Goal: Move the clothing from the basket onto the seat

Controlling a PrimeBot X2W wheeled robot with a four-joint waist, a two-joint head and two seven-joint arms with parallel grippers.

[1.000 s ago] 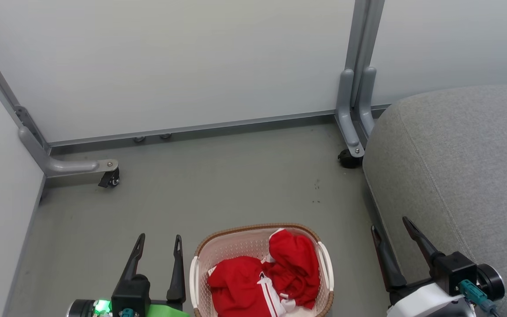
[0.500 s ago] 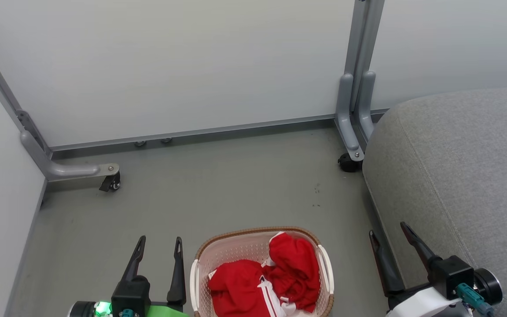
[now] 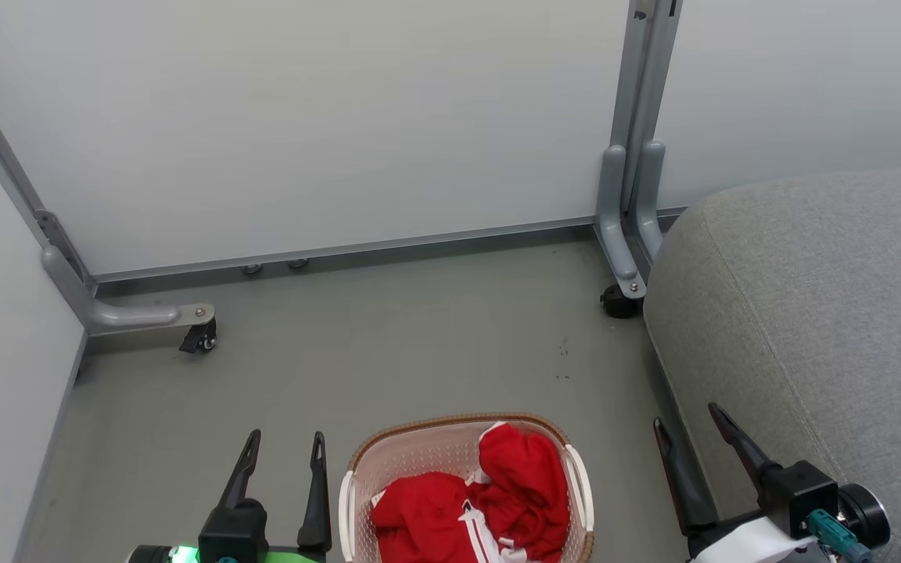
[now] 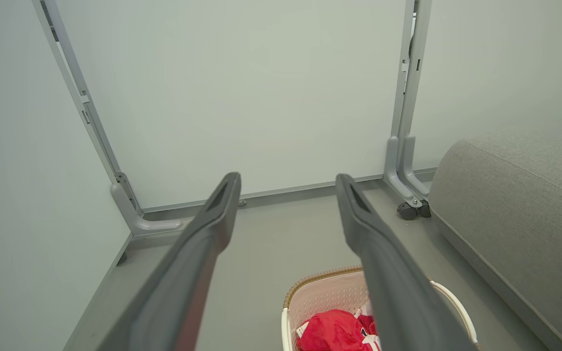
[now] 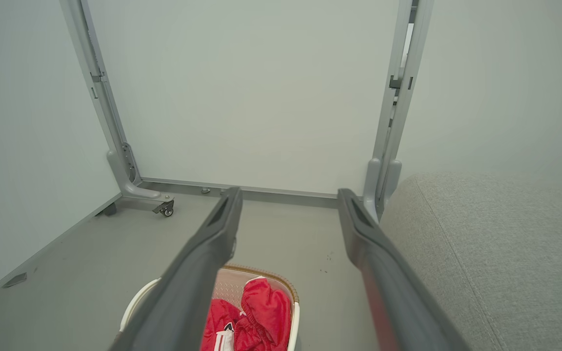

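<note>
Head view: clothing point(image 3: 489, 500) fills basket point(image 3: 421, 448) (both tools gaping, empty)

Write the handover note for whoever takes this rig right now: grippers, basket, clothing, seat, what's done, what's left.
Left gripper: open, empty, just left of the basket.
Right gripper: open, empty, at the seat's near edge.
Clothing: a red heap inside the basket, which stands on the floor left of the seat.
Done: nothing moved yet.
Left: lift the clothing out and lay it on the seat.
</note>
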